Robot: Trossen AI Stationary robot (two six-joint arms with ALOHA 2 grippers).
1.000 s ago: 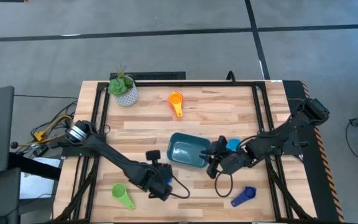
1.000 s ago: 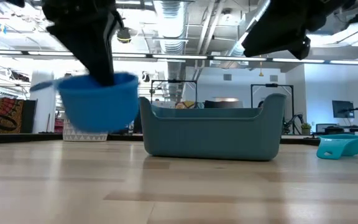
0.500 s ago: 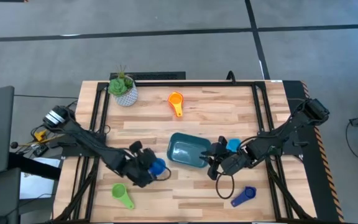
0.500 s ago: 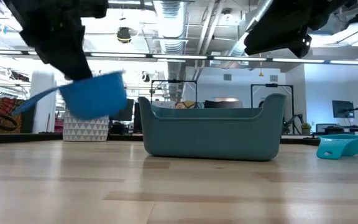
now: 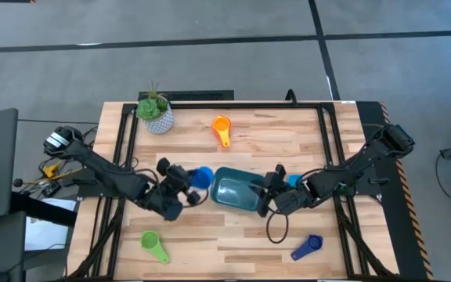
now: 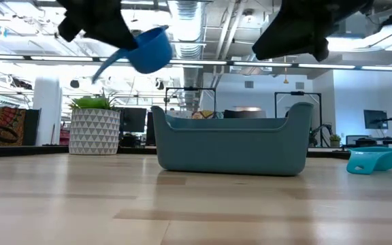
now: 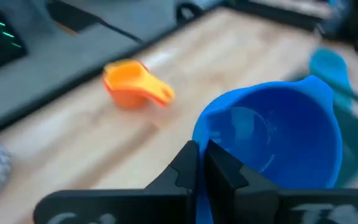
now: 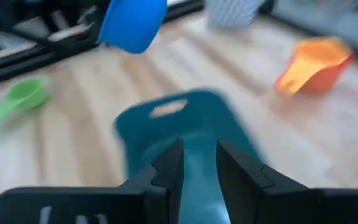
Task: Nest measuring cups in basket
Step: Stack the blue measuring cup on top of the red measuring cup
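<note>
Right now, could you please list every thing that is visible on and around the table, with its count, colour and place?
blue measuring cup: 1, blue, held above the table just left of the basket
basket: 1, teal, table centre
orange measuring cup: 1, orange, far side of the table, centre
green measuring cup: 1, green, near-left part
light blue measuring cup: 1, light blue, right of the basket, partly hidden by the right arm
dark blue measuring cup: 1, dark blue, near-right part
plant pot: 1, white patterned with green plant, far-left corner
left gripper: 1, dark, shut on the blue cup's handle
right gripper: 1, dark, at the basket's right rim
</note>
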